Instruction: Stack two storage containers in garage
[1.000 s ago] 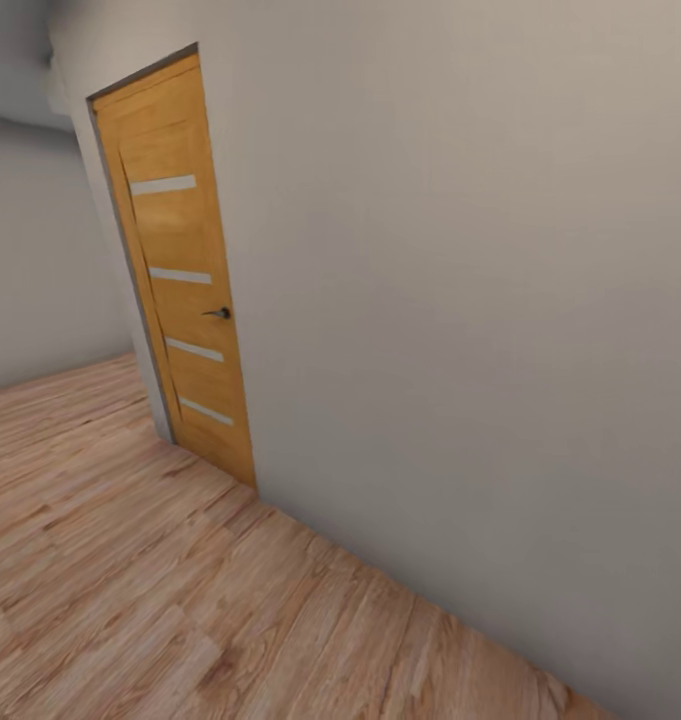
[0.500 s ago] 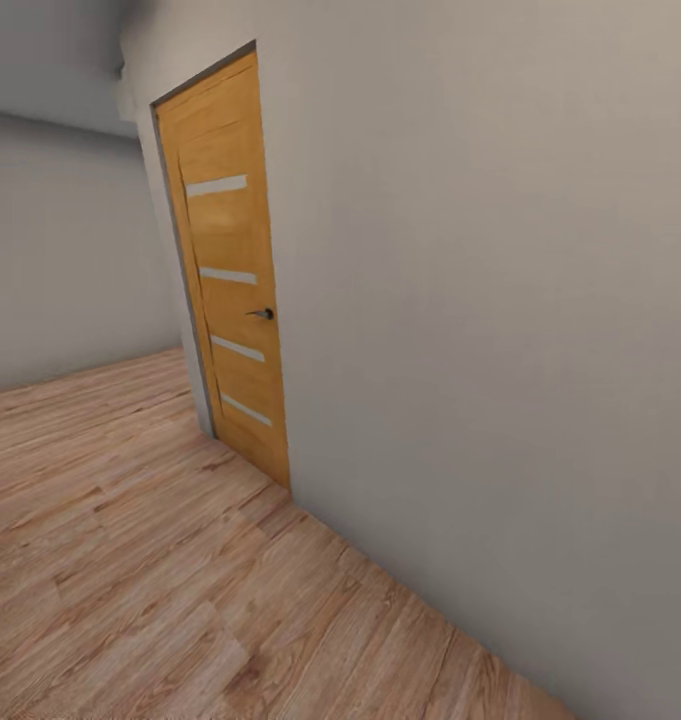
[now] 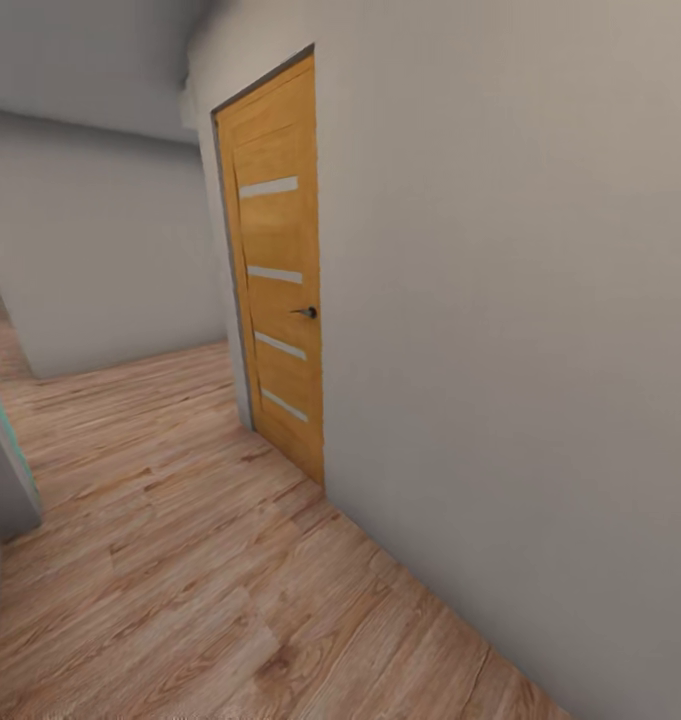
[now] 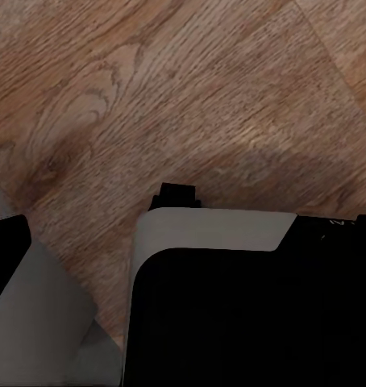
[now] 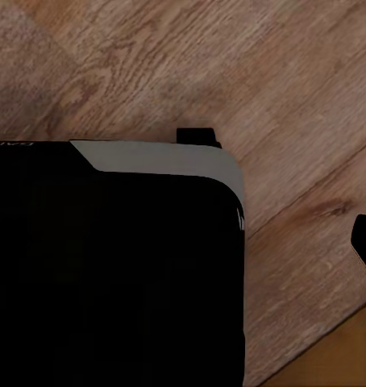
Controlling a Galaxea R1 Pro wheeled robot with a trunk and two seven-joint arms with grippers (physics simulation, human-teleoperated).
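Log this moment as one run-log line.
phase: in transit | floor: wood plank floor | ahead: closed wooden door in grey wall | containers: none seen | grippers: open and empty

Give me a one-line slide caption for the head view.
Hallway scene: closed wooden door with dark handle in a grey wall, wood plank floor.

The door is honey-orange wood with four pale, whitish horizontal strips across it and a small dark handle. Its frame is grey. The wall beside it is plain off-white with a faint beige cast, and the far wall is a cooler grey. The floor is light reddish-brown planks with darker grain streaks and knots. At the left edge stands a grey panel edged in teal. Under each wrist, the robot's base is black with a light grey rim.
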